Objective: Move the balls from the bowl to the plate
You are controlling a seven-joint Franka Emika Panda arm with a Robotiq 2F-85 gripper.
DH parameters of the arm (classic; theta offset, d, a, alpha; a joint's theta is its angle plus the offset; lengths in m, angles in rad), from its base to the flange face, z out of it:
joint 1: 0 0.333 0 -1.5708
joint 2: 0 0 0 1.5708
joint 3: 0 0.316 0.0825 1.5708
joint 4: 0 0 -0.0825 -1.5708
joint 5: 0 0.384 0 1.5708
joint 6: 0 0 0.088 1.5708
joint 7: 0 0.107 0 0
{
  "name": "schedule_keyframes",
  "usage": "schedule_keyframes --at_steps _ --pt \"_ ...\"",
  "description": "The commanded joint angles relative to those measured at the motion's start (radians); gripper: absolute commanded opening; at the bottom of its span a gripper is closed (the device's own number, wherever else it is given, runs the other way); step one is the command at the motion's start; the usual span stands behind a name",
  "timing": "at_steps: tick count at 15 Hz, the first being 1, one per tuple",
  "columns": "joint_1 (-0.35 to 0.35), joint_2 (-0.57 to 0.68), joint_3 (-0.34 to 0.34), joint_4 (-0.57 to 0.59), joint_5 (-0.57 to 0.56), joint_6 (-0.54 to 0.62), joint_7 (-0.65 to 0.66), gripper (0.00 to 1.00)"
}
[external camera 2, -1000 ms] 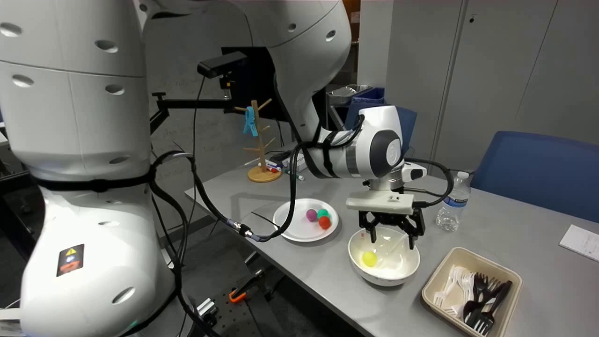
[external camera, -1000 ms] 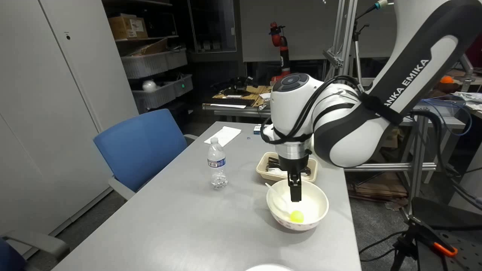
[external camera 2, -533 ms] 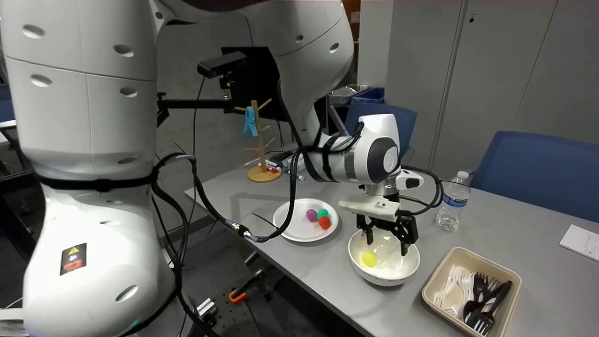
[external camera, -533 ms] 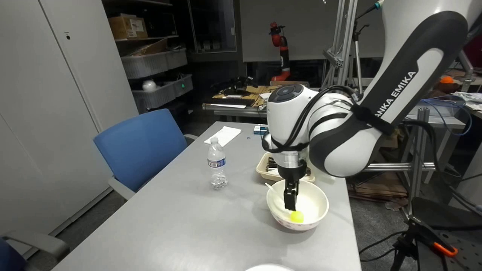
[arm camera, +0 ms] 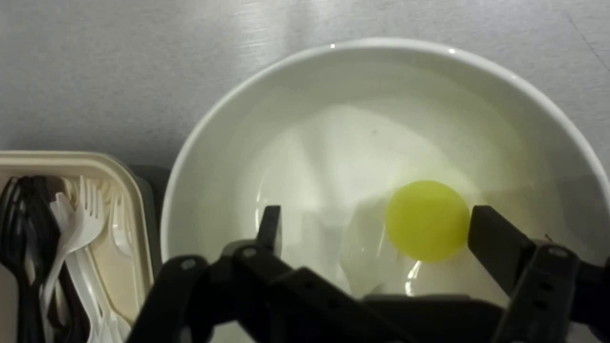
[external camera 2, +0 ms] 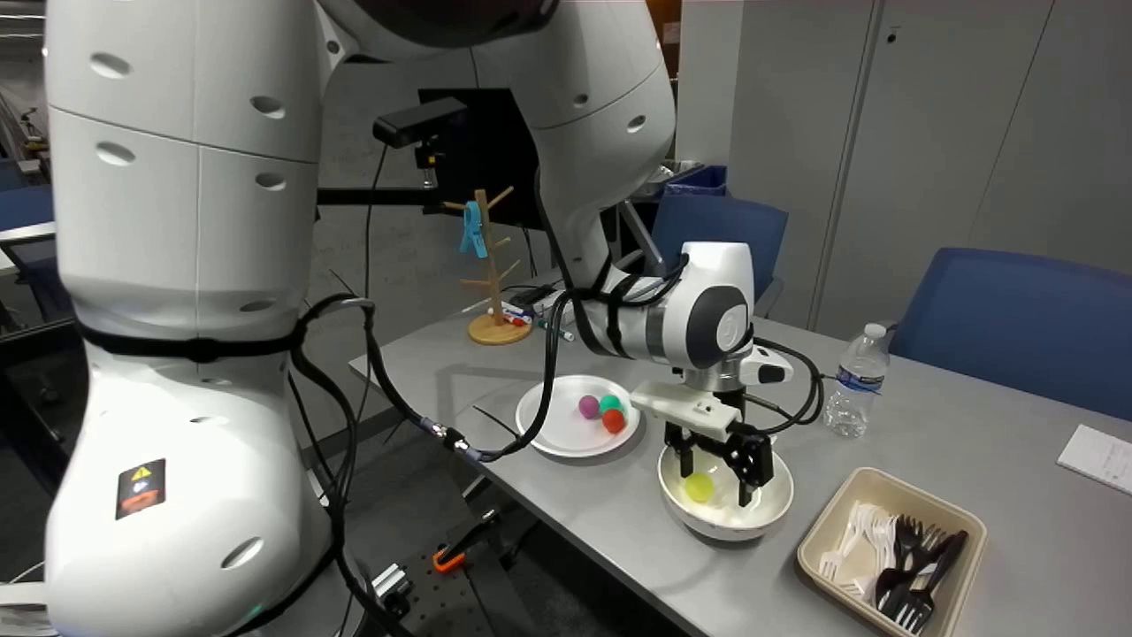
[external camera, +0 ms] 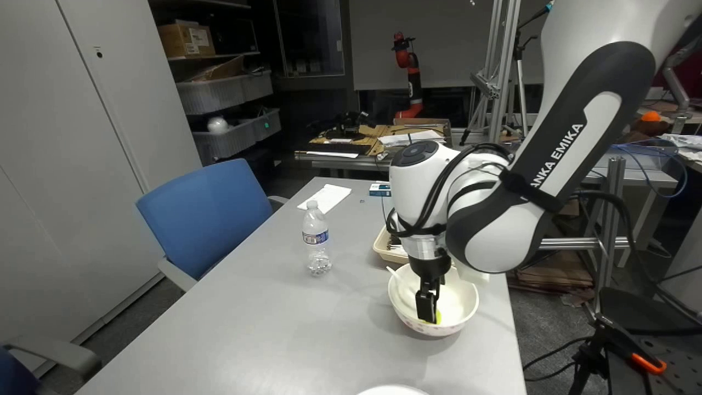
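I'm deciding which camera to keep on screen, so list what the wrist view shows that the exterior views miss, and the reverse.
Only the wrist view: the bowl from nearly straight above, with the yellow ball close beside a fingertip; whether they touch, I can't tell.

Only the exterior views: the arm, the bottle and the plate, which in an exterior view holds the purple ball, green ball and red ball.

Shared: bowl, yellow ball, tray, gripper.

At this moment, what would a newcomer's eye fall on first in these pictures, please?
Probably on the bright yellow ball in the white bowl, with the open black tool close by. Next, in an exterior view, likely come the purple ball, green ball and red ball together on the white plate, and the large white arm at the picture's left.
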Motion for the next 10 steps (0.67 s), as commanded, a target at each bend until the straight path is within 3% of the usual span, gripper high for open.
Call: schedule_keyframes --at_steps 1,2,3,4,5,6,10 --pt "0.030 0.024 -0.026 0.013 0.030 0.001 0.012 0.95" --pt "0.030 0.028 -0.027 0.014 0.032 0.000 0.010 0.94" --pt "0.029 0.032 -0.029 0.015 0.032 0.002 0.009 0.82" --pt "0.029 0.034 -0.030 0.016 0.033 0.002 0.008 0.83" --pt "0.028 0.037 -0.032 0.018 0.034 0.002 0.006 0.76" --pt "0.028 0.040 -0.033 0.019 0.037 0.002 0.006 0.59" --pt "0.026 0.052 -0.038 0.029 0.044 0.000 0.003 0.27"
